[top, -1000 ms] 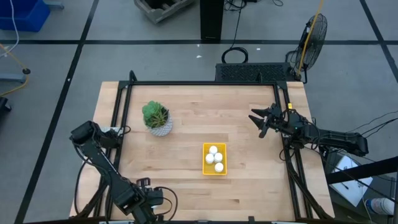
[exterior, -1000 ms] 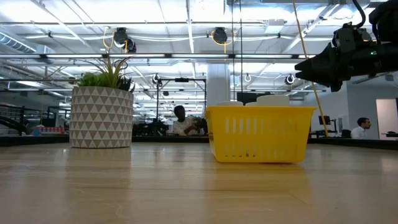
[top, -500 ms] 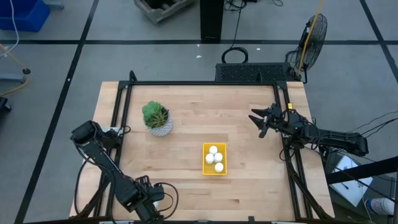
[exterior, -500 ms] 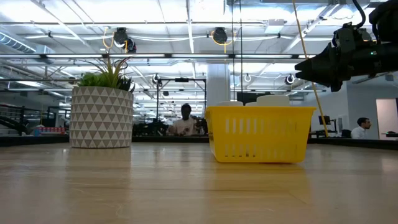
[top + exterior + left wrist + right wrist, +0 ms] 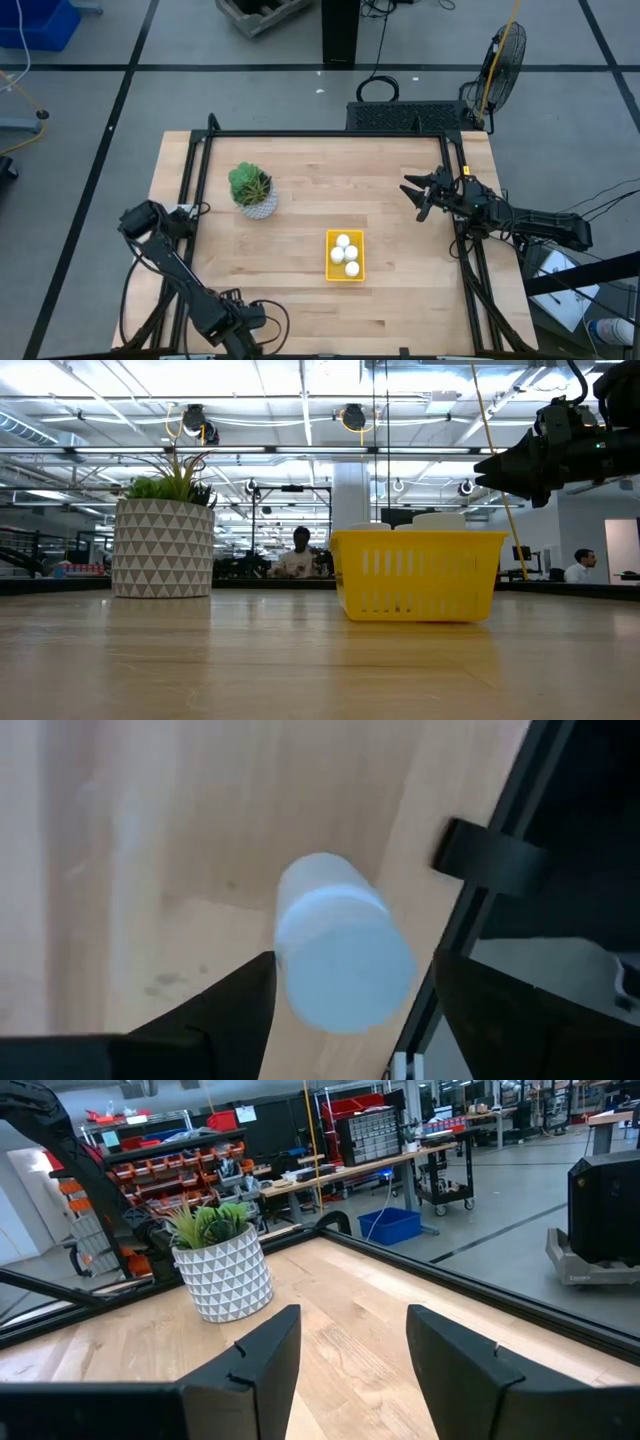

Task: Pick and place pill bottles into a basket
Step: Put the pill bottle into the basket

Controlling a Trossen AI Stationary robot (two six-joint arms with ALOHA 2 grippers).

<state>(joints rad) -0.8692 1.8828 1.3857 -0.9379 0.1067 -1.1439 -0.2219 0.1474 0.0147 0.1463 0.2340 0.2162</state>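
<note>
On the wooden table (image 5: 300,190), the yellow basket (image 5: 345,272) at lower centre holds four pill bottles (image 5: 346,254); the left gripper (image 5: 350,995), fingers apart, straddles the last bottle (image 5: 342,948) at the lower-left edge, apparently to grasp it; the right gripper (image 5: 418,198) waits open, right.

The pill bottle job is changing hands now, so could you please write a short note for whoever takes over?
Left gripper: at the table's near left corner, fingers either side of a pill bottle; grip unconfirmed.
Right gripper: open, empty, hanging above the table's right edge.
Done: four bottles lie in the yellow basket.
Left: get the corner bottle into the basket. No other bottles are in sight.
</note>
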